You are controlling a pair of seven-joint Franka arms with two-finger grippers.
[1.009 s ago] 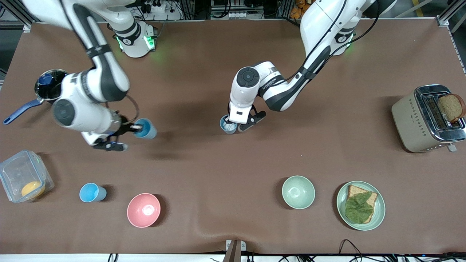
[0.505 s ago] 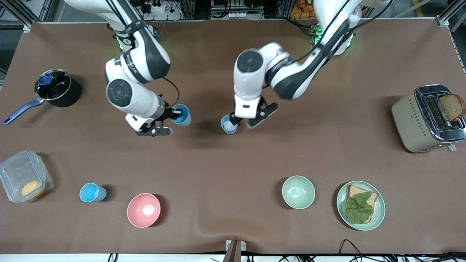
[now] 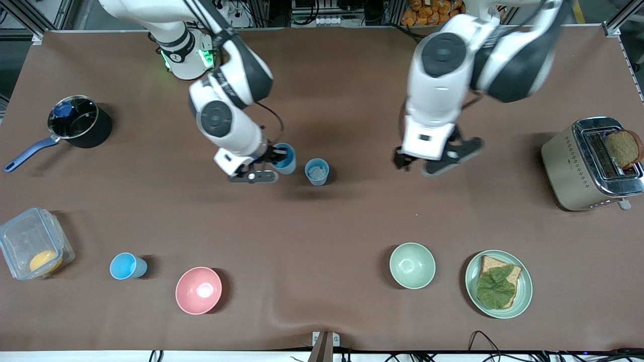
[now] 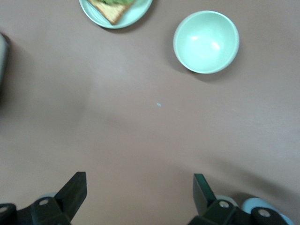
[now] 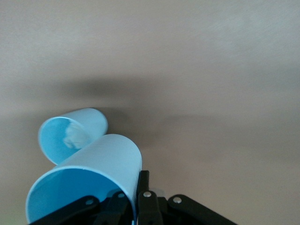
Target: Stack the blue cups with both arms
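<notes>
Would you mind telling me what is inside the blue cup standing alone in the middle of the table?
The cup holds a small whitish lump, perhaps crumpled paper, also seen in the right wrist view. Whatever lies beneath it is covered.

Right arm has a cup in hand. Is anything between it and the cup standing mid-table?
Nothing visible. The right gripper holds its cup right beside the standing cup, with only bare table between them. The left gripper is open, over bare table toward the toaster.
</notes>
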